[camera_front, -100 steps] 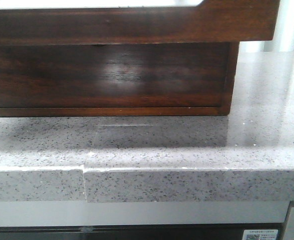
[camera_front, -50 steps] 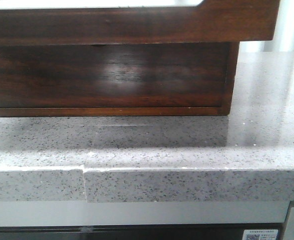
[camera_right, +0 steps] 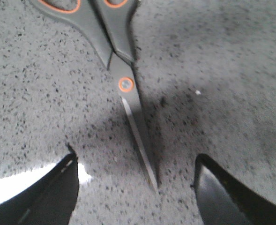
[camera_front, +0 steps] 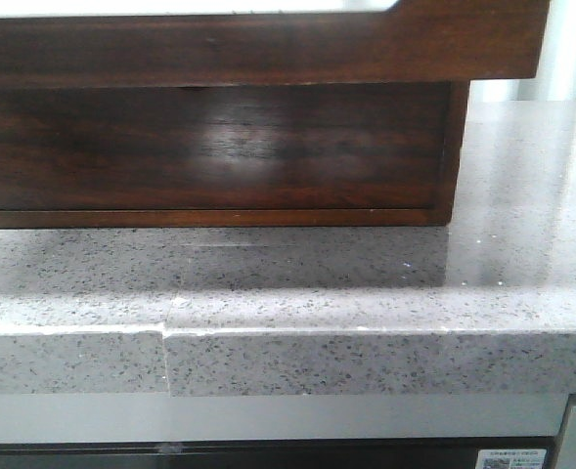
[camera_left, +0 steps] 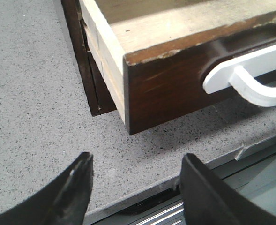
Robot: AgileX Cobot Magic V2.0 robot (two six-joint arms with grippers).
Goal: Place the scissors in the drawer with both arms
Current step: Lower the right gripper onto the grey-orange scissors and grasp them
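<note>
- We saw the drawer (camera_left: 175,89) pulled partway out of its dark wooden cabinet (camera_front: 209,147), which stood on the speckled grey counter (camera_front: 366,283).
- Its white handle (camera_left: 250,79) stuck out from the drawer's dark front.
- Our left gripper (camera_left: 135,187) hung just in front of the drawer's corner, fingers apart and holding nothing.
- The scissors (camera_right: 121,70) lay closed and flat on the counter, grey handles trimmed in orange.
- Our right gripper (camera_right: 135,187) hovered over them, fingers spread to either side of the blade tip, not touching it.
</note>
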